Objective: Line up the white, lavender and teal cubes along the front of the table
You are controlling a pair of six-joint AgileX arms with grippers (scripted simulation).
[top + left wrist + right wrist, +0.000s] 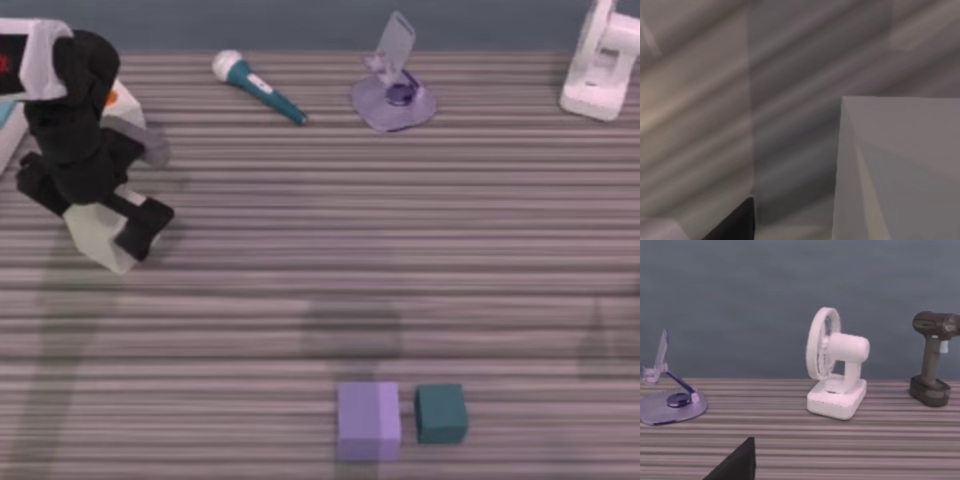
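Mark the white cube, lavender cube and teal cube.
white cube (100, 232), top view, its lit face between the left gripper's fingers.
lavender cube (368, 409), top view, top face.
teal cube (441, 410), top view, top face.

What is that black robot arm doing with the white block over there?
The left gripper is holding the white cube at the table's left side, tilted as if lifted. The lavender cube and the teal cube already sit side by side, slightly apart, near the front edge. The white one probably goes next to them. The right arm is not seen from above. At the back are a microphone, a phone stand and a fan.
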